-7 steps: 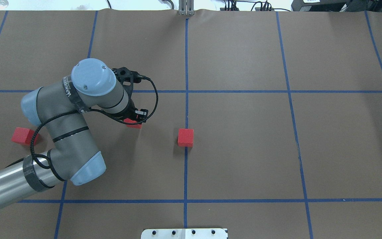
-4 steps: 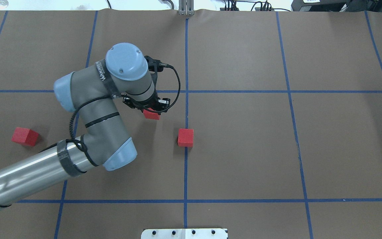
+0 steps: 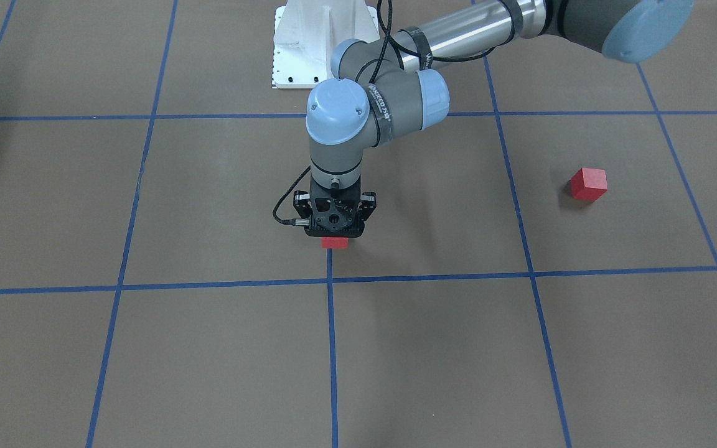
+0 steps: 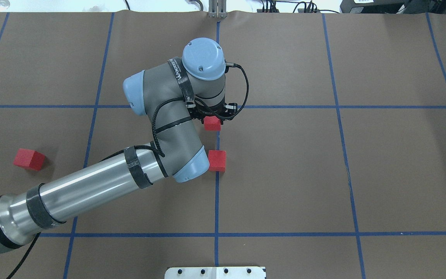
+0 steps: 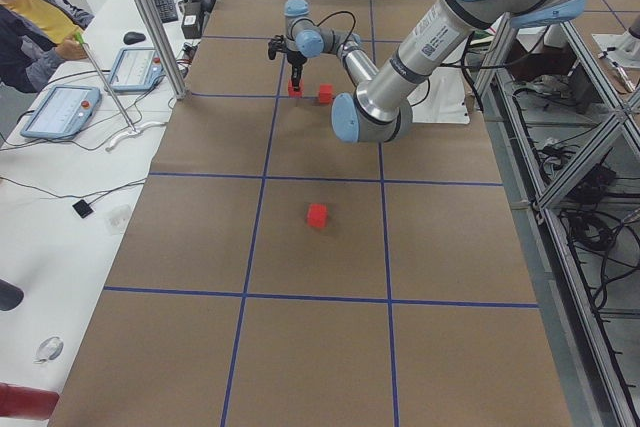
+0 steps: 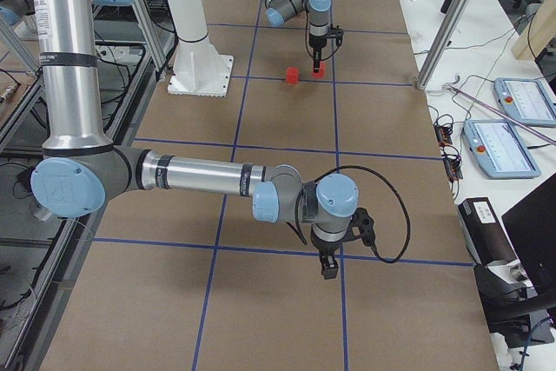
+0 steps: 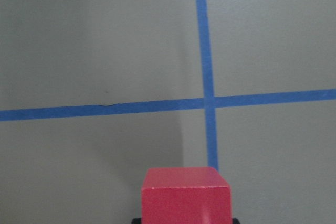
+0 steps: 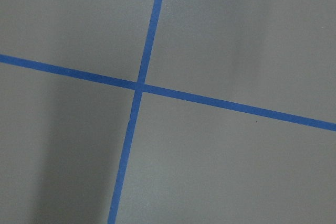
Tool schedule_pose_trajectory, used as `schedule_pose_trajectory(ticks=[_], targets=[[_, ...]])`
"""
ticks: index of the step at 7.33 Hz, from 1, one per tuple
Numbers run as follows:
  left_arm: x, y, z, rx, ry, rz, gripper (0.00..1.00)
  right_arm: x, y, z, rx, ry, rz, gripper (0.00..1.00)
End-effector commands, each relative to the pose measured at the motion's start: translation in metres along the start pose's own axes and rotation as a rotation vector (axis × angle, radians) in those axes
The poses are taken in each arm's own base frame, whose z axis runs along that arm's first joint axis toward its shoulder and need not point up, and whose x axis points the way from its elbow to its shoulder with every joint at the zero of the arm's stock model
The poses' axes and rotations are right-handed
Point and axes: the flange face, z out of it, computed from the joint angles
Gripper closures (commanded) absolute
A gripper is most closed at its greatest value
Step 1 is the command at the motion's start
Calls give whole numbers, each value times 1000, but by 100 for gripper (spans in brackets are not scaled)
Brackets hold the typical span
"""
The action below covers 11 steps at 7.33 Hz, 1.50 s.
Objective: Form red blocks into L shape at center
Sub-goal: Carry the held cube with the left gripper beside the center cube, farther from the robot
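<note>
One red block (image 4: 212, 123) is pinched between the closed-in jaws of the left gripper (image 4: 212, 117), which points straight down near the middle of the desk (image 4: 285, 174), a little toward the edge far from the robot. The second block (image 4: 217, 160) lies just to the robot's side of it, apart from it, on the central blue tape line (image 4: 216, 201). The third block (image 4: 29, 159) lies well off toward the desk's left edge. The right gripper (image 6: 329, 265) hangs low over the desk's right end; whether its jaws are open or closed I cannot tell.
</note>
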Motion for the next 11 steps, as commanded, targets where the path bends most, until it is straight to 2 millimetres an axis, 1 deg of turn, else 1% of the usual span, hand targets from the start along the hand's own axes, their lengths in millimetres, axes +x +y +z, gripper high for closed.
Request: schedule_pose_trajectory(ticks=[1, 3, 5, 6, 7, 8, 11], targets=[[11, 19, 12, -23, -2, 8, 100, 0, 0, 0, -1, 0, 4, 0], [9, 22, 14, -24, -3, 9, 100, 0, 0, 0, 0, 2, 3, 0], [9, 22, 11, -19, 3, -10, 100, 2, 2, 1, -3, 18, 1, 0], [13, 26, 8, -3, 5, -21, 100, 2, 2, 1, -3, 18, 1, 0], [20, 41, 19, 49, -22, -18, 100, 2, 2, 1, -3, 18, 1, 0], [23, 45, 17, 63, -20, -10, 100, 2, 0, 0, -2, 20, 0, 0], [19, 49, 14, 62, -12, 5, 100, 1, -1, -1, -1, 19, -1, 0]])
